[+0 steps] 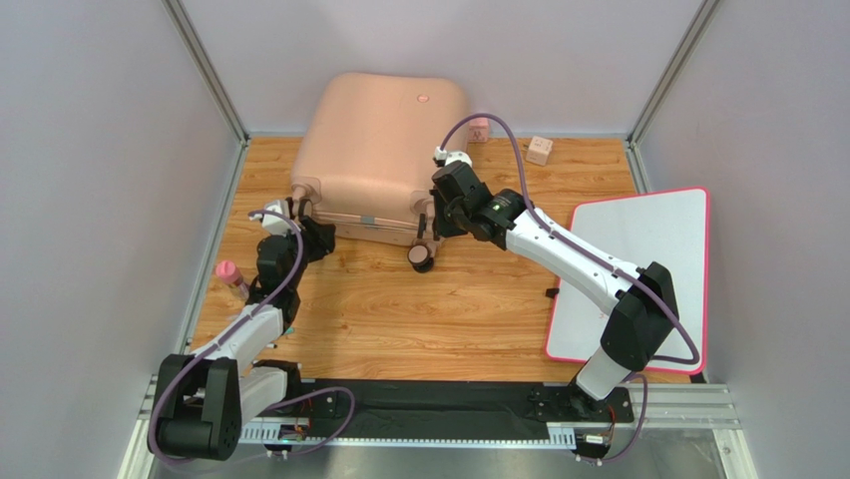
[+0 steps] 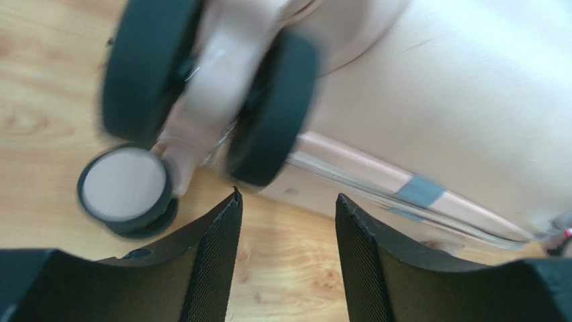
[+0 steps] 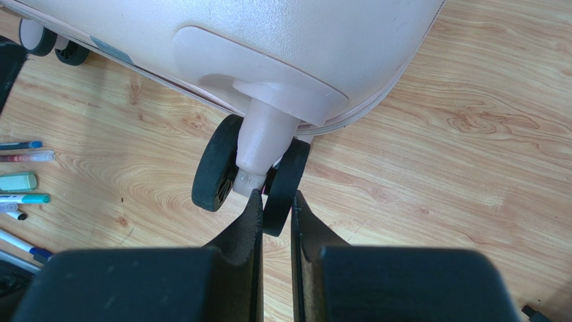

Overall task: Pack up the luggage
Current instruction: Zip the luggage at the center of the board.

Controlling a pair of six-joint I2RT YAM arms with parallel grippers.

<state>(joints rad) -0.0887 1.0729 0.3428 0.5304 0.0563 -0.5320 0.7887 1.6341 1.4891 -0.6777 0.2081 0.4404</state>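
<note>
We found the luggage (image 1: 379,140) lying closed, shell up, at the back centre of the desk (image 1: 449,309). At the luggage's near-left corner, the left claw (image 2: 289,196) stood released, its fingers apart and empty, just short of the left caster (image 2: 272,114). At the luggage's near-right corner, the right claw (image 3: 274,196) was clenched on one black wheel of the right caster (image 3: 215,164). Right of the luggage, well apart, lay a white board (image 1: 638,259) with a pink rim.
</note>
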